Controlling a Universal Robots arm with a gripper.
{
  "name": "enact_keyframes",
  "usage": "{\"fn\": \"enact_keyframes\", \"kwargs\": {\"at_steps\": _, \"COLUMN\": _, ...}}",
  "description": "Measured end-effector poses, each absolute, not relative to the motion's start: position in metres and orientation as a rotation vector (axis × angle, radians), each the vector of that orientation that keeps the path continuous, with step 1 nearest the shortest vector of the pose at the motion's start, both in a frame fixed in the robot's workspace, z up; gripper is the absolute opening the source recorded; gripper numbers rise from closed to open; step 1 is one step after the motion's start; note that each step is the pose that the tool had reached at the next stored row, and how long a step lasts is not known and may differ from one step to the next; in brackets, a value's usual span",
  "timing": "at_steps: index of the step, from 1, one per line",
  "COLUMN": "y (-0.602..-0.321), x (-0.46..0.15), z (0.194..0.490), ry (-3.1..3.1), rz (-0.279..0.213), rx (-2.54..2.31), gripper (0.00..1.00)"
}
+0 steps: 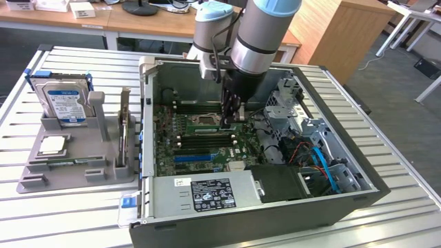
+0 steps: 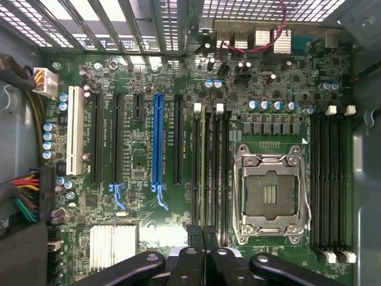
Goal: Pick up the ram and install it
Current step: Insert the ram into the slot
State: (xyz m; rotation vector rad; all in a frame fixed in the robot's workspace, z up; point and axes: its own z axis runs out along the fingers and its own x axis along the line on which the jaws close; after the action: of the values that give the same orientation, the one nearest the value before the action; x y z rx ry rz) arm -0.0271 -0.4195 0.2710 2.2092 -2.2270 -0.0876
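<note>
My end effector (image 2: 203, 233) is closed on the ram (image 2: 206, 167), holding it above the motherboard (image 2: 138, 179) slots.

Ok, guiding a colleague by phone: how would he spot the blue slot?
Look into the open computer case at the green motherboard. Among its long parallel expansion slots lies the blue slot. Only it is blue: black slots flank it, and a white slot ends the row.
</note>
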Motion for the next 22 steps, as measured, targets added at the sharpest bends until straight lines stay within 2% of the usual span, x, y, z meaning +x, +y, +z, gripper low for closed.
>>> {"fn": "enact_keyframes", "kwargs": {"at_steps": 22, "y": -0.4239, "x": -0.0288, "z": 0.2623, "ry": -2.228, "rz": -0.088, "rx": 2.209, "gripper": 0.11}}
